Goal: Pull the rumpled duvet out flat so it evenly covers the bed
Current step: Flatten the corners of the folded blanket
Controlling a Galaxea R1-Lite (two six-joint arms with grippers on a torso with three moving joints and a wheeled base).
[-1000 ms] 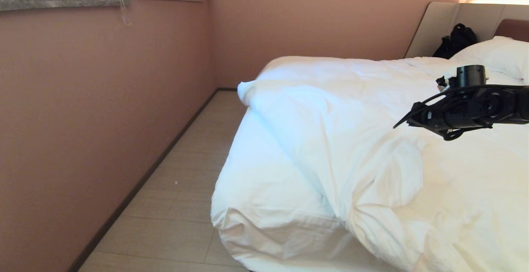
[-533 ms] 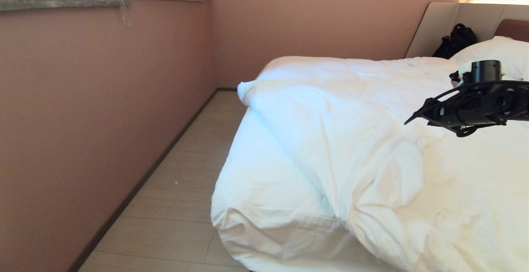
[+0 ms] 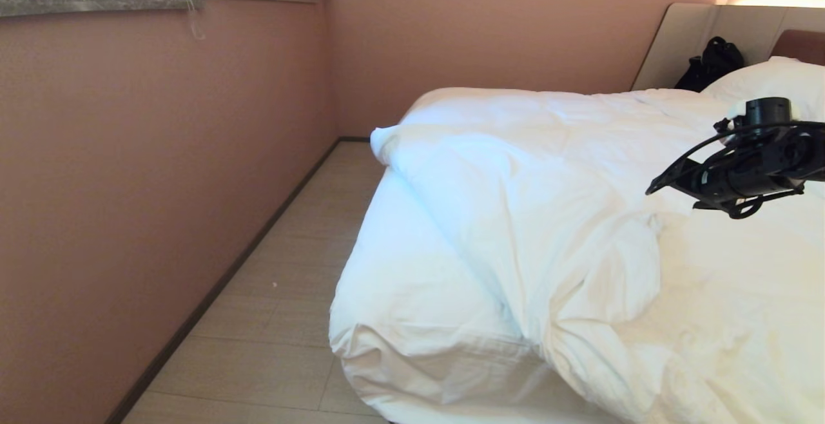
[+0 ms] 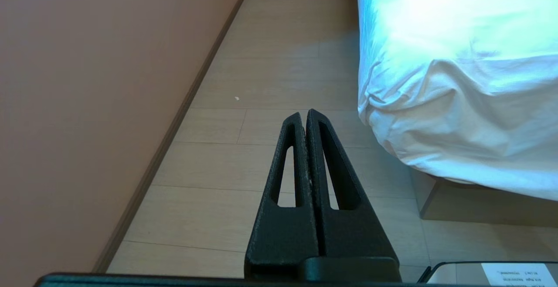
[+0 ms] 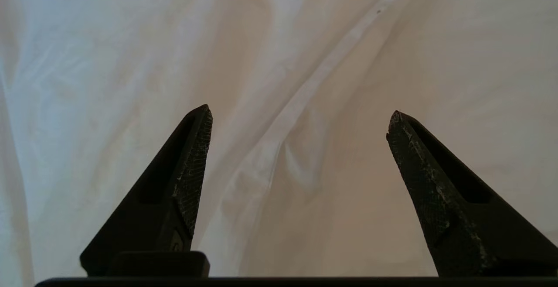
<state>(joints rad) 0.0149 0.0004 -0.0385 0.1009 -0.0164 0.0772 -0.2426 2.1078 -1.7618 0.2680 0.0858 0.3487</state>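
The rumpled duvet (image 3: 548, 218) lies bunched in thick folds across the bed (image 3: 399, 269), slanting so that the near left part of the white-sheeted mattress is bare. My right arm (image 3: 741, 173) hangs over the duvet's right side, toward the headboard. In the right wrist view my right gripper (image 5: 298, 114) is open just above creased duvet cloth (image 5: 305, 60), with nothing between its fingers. My left gripper (image 4: 304, 114) is shut and empty, parked high over the floor beside the bed's near corner (image 4: 457, 82).
A pink wall (image 3: 161, 185) runs along the left, leaving a strip of pale floor (image 3: 290, 282) beside the bed. A white pillow (image 3: 780, 79) and a black bag (image 3: 712, 63) lie by the beige headboard (image 3: 683, 37). The taupe plinth (image 4: 479, 204) shows under the mattress.
My right arm has drawn back to the right over the duvet, toward the headboard. The duvet's folds lie as before. The left arm has not moved.
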